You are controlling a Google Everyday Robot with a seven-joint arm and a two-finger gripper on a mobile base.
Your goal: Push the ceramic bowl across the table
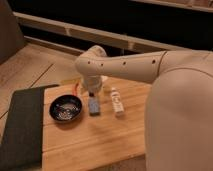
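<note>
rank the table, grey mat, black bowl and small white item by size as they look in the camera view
1. table
2. grey mat
3. bowl
4. small white item
The gripper is raised beside the bowl, between it and the white item.

Dark mat (pixel 22 125), white bottle (pixel 117 101), blue block (pixel 94 106)

Your gripper (pixel 92 94) hangs well above the table on a smooth off-white arm shell (pixel 131 66) that looks like plastic with a soft satin sheen. Just left of the gripper you have the small round black ceramic bowl (pixel 65 108), glazed, with a glossy rim and white speckles inside. Under the gripper is the light bamboo-coloured wooden table (pixel 100 142), smooth and low-sheen, with plank grain showing. Further left is the dark grey rectangular mat (pixel 22 125), matt and cloth-like. Right at the gripper is a small blue-grey block (pixel 94 106), matt. To the gripper's right is a small white oblong item (pixel 117 101), smooth, material unclear.
</note>
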